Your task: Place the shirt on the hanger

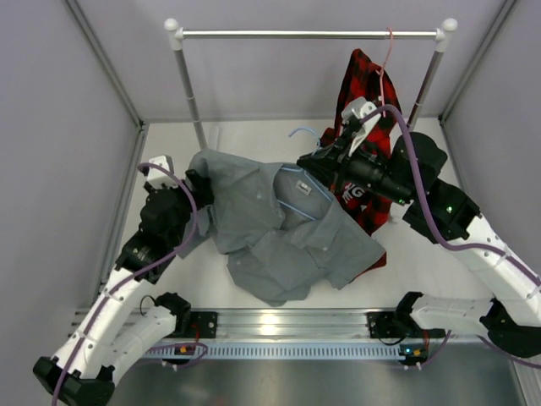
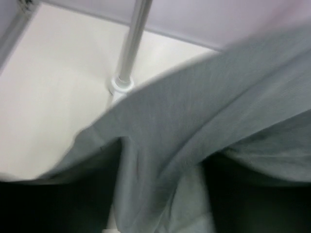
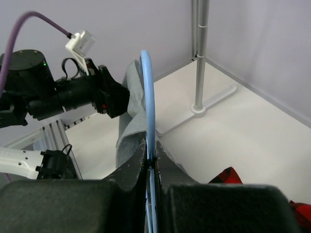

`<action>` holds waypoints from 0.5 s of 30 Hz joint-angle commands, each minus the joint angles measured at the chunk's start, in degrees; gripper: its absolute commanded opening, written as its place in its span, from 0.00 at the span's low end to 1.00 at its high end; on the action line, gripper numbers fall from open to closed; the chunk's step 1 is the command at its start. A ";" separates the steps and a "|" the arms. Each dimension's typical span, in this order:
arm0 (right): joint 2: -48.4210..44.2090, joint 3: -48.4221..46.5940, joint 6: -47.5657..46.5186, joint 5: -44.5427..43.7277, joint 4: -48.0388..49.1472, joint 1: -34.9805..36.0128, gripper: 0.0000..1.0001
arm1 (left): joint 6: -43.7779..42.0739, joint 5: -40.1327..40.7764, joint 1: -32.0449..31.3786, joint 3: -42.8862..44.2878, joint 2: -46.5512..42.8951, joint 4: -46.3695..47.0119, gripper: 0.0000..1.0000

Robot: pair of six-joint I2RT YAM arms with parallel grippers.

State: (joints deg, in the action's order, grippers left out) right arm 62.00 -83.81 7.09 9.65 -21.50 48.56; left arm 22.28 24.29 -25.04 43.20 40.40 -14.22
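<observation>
the plain grey button-up shirt [image 1: 279, 228] is spread on the white table [image 1: 254, 139]. the thin light-blue wire hanger [image 3: 147, 97], seen inside its collar, is pinched tightly by the right gripper [image 3: 150, 162]. the left gripper's [image 1: 199, 188] fingers are open.

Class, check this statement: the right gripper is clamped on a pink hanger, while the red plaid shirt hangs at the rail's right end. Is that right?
Not quite: the hanger in the right gripper is light blue, not pink, as the right wrist view shows, its wire pinched in the shut jaws. The red plaid shirt does hang at the right end of the rail.
</observation>
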 commanded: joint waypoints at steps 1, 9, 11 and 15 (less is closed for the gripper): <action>0.84 -4.78 0.38 0.02 2.42 -0.57 0.00 | -0.93 4.95 0.34 7.41 1.60 -3.42 0.97; 1.55 -7.86 -1.73 -4.81 -2.32 -0.65 0.00 | -13.54 -12.72 0.34 21.37 -2.00 -3.39 0.96; 1.20 -7.51 -2.17 -4.12 -3.20 -0.74 0.00 | -16.99 -35.64 0.34 24.98 2.71 -1.78 0.95; -1.52 -4.62 -2.44 -2.97 -5.83 -0.83 0.00 | -29.27 -69.32 0.25 37.46 17.14 -6.25 0.98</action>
State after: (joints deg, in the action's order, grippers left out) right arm 63.88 -88.82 5.69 6.96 -26.33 48.49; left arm 5.50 -11.79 -24.73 74.81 46.78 -20.16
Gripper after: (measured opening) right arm 0.020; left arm 0.980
